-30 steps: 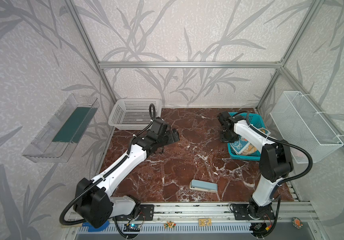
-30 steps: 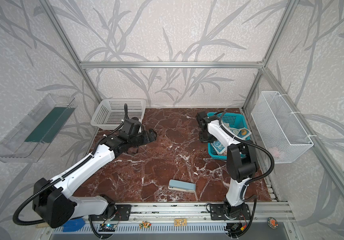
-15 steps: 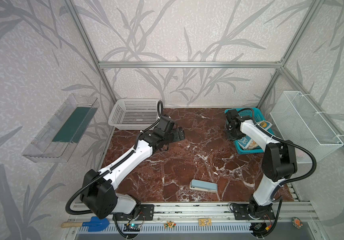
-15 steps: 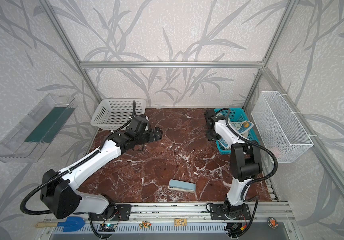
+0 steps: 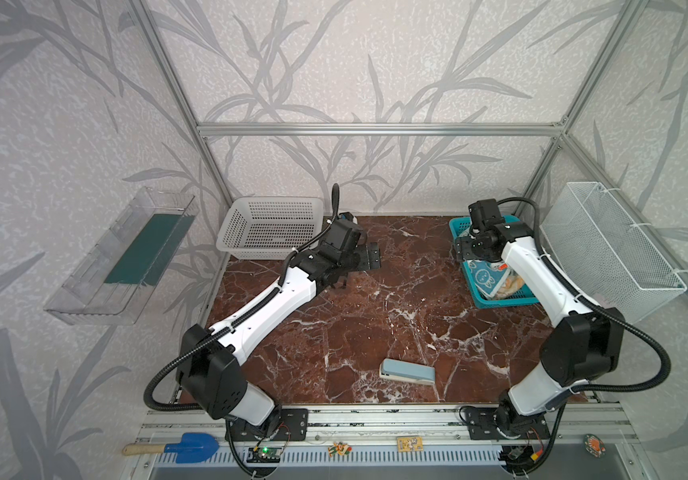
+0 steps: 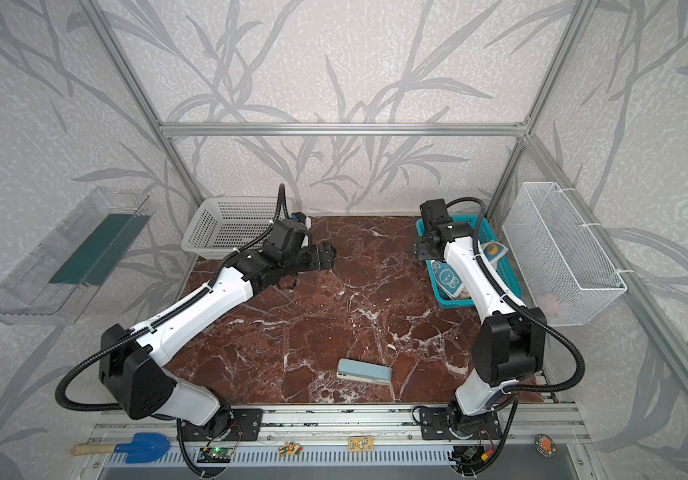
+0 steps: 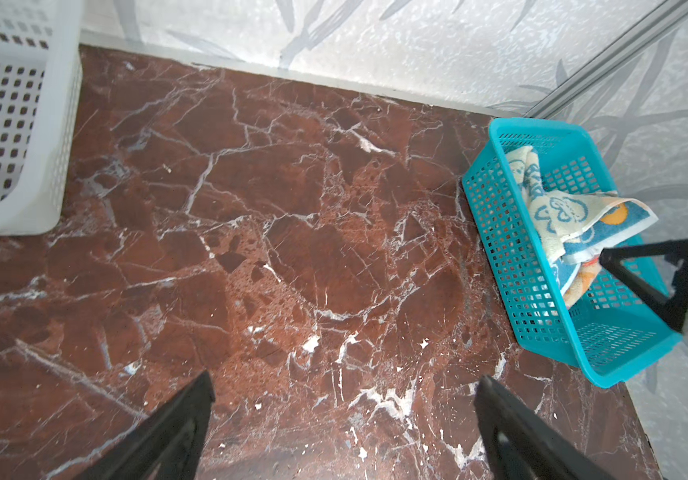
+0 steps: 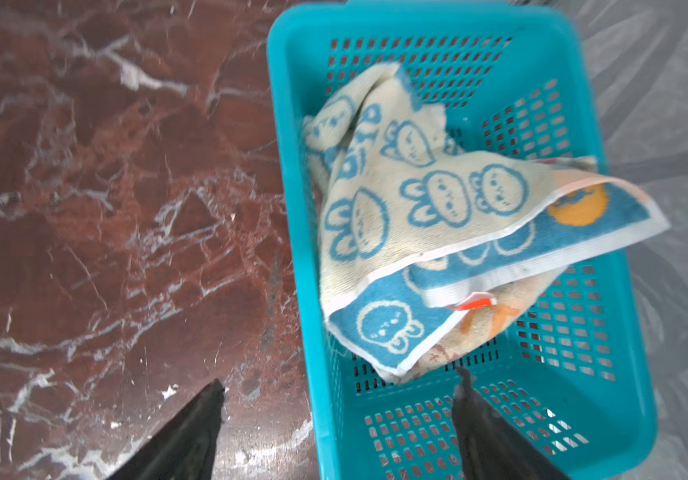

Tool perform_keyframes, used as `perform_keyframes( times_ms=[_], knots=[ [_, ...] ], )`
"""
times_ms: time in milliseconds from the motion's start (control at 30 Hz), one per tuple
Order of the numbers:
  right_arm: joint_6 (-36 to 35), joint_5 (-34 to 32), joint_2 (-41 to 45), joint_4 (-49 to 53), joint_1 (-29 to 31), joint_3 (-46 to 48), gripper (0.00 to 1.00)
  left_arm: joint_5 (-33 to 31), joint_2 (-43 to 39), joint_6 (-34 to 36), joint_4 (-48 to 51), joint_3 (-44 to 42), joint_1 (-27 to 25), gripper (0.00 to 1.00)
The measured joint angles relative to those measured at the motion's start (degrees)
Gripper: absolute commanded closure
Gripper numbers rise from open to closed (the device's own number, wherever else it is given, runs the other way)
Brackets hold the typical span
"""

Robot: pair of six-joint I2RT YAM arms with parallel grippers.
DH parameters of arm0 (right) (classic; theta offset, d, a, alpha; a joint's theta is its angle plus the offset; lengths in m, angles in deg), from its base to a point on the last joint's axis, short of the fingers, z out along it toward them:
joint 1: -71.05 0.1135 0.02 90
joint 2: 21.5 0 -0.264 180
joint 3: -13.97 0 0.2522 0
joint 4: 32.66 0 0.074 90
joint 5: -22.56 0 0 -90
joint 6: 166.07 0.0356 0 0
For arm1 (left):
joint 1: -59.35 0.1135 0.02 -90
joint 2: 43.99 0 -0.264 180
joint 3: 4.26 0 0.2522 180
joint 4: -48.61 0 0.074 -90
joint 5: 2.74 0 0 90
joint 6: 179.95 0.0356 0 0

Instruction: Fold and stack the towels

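1. The towels (image 8: 417, 216) lie crumpled together inside the teal basket (image 8: 304, 232), at the far right side of the table (image 7: 292, 208).
2. On top we see the cream towel (image 8: 437, 195) with blue animal faces. A blue towel (image 8: 541, 237) with an orange spot reaches over the basket rim. An orange and cream towel (image 8: 496, 320) lies under them.
3. The right gripper (image 8: 340, 378) is above one long wall of the basket, with its fingers spread wide and holding nothing.
4. The left gripper (image 7: 346, 378) is above the bare table near the white basket (image 5: 271, 226), also wide and empty.
5. A pale blue block (image 5: 406, 371) lies near the front edge.
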Motion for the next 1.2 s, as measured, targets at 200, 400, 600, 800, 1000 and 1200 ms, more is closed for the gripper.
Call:
perform_keyframes(
  times_ms=[200, 400, 600, 800, 1000, 1200],
  knots=[
    [5.6, 0.4, -3.9, 0.2, -3.0, -0.9, 0.12, -4.5, 5.6, 9.6, -1.9, 4.9, -6.3, 0.01],
    [12.3, 5.3, -8.8, -0.4, -4.3, -0.6, 0.07, -9.5, 12.7, 19.8, -2.8, 12.0, -11.5, 0.01],
    [19.3, 8.9, -9.0, -4.3, -5.3, 2.6, 0.07, -14.3, 15.8, 25.8, -3.5, 15.0, -12.2, 0.01],
    [27.2, 12.1, -8.2, -10.5, -6.9, 9.5, 0.07, -16.6, 16.0, 28.4, -3.3, 15.9, -12.1, 0.01],
    [31.9, 15.3, -6.4, -16.3, -7.7, 13.8, 0.08, -17.2, 17.0, 30.3, -2.9, 19.6, -12.1, 0.01],
    [33.3, 19.0, -5.0, -21.0, -8.2, 14.8, 0.06, -19.5, 17.0, 32.1, -3.3, 18.5, -12.3, 0.01]
  ],
)
